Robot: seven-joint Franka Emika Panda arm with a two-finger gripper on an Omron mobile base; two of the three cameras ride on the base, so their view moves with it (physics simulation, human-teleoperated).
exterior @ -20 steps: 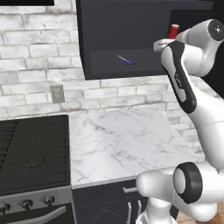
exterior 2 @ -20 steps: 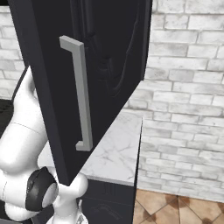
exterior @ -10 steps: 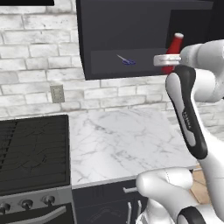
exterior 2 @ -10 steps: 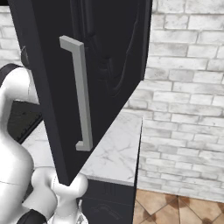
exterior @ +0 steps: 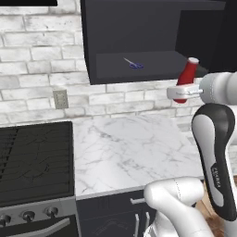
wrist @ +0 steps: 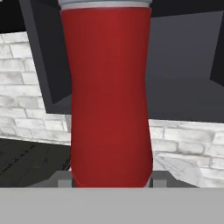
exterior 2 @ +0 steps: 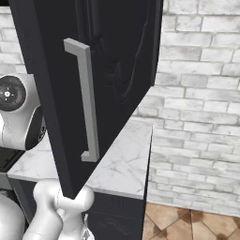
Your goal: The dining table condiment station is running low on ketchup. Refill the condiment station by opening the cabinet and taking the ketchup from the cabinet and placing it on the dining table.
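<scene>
one marking shows: a short run of small pale lettering printed lengthwise on the dark forearm cover of the robot arm (exterior: 216, 178), in the left base view, below and right of the red ketchup bottle (exterior: 186, 77); the letters are too small and blurred to make out as a word; the ketchup bottle itself carries no label or print in the hand view; nothing readable on the cabinet door (exterior 2: 112, 70)

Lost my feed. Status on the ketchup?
Gripper shut on ketchup. Bottle outside the cabinet, above the counter. Open door at right.
</scene>
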